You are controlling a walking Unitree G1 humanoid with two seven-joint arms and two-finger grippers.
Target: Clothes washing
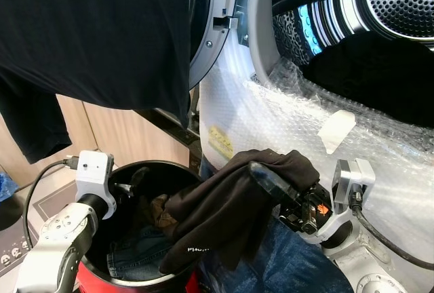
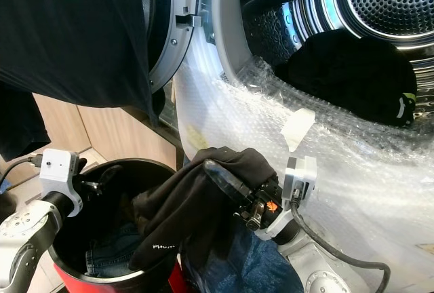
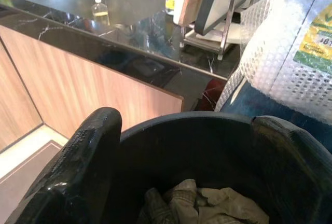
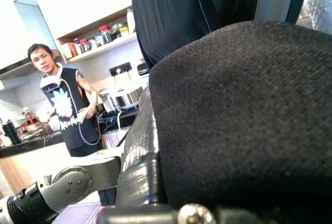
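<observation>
Garment [image 1: 224, 205] (dark) pinched in right gripper [image 1: 288, 194], draped over bucket [image 1: 146, 169] rim below washer drum [image 1: 400, 1]. Risk: tail snags bucket on lift. Left gripper [image 3: 181, 151] spread, empty inside bucket.

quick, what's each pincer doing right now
Left pincer: open, empty, fingers inside the black bin.
Right pincer: shut on the dark garment, held over the bin's rim.

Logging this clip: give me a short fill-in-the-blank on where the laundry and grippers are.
1. The right gripper is shut on a dark ____.
2. The left gripper hangs over the black ____.
3. Jeans lie inside the ____.
4. A black item already lies in the washer's ____.

Missing: garment; bucket; bucket; drum
</observation>
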